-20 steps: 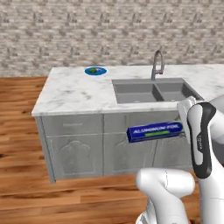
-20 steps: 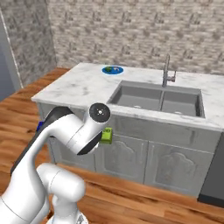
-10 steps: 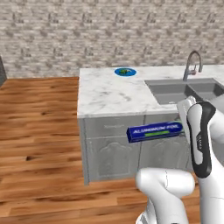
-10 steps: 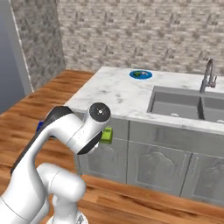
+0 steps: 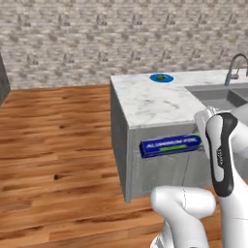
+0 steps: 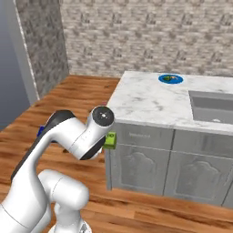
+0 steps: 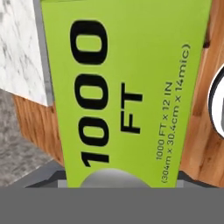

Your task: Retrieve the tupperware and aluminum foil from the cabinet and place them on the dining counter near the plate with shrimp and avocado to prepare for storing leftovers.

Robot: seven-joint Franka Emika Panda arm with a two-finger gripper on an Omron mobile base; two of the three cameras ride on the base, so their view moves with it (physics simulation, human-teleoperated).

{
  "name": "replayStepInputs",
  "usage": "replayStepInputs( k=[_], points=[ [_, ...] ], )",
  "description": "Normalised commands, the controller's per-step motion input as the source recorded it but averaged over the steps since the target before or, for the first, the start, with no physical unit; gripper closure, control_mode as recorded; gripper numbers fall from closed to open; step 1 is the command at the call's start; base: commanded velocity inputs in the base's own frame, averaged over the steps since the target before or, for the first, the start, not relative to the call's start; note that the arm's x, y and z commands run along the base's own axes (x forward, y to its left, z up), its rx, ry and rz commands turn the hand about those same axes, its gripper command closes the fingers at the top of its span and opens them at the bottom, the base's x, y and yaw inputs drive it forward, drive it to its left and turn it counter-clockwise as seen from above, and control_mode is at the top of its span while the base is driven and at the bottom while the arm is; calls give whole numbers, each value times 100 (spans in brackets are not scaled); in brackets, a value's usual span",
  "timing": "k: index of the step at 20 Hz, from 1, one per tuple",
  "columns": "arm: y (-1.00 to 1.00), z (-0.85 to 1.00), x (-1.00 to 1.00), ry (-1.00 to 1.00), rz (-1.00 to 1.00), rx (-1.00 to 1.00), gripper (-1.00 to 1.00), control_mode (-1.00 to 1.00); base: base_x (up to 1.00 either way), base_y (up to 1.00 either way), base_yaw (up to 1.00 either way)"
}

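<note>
Foil: I see the box (image 5: 170, 145) carried level in the air in front of the counter's grey side, below the marble top; dark-blue face with white lettering and a green stripe turned toward my left base camera; its green end (image 6: 110, 140) pokes out past the arm in the right base view; in the hand view its lime face with black "1000 FT" print (image 7: 124, 87) runs from the bottom edge up to the top edge.
Hand: I see the hand (image 5: 203, 131) at the right end of the box, mostly hidden behind the forearm; it stands well apart yet closed on the foil, gripping the box across its width; fingertips themselves I cannot make out.
Counter: white-grey marble top (image 5: 147, 99) on grey panelled sides; its near corner is just beyond the foil; steel sink (image 5: 220, 96) set into the top on the right, arched faucet (image 5: 233, 68) behind it.
Plate: blue plate (image 5: 161, 77) with green and orange food sits near the far edge of the counter, well apart from the foil; in the right base view it (image 6: 170, 79) lies left of the sink.
Floor: wood planks (image 5: 53, 140) stretch left of the counter to a stone-tile wall (image 5: 97, 38).
</note>
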Motion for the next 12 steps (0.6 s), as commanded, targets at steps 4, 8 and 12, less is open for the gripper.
replayStepInputs(
  k=[4, 8, 12],
  points=[
    [0, 0, 0, 0, 0, 0, 100, 100, 40, 100, -44],
    [0, 0, 0, 0, 0, 0, 100, 100, 51, 100, -52],
    [0, 0, 0, 0, 0, 0, 100, 100, 54, 100, -54]
  ],
)
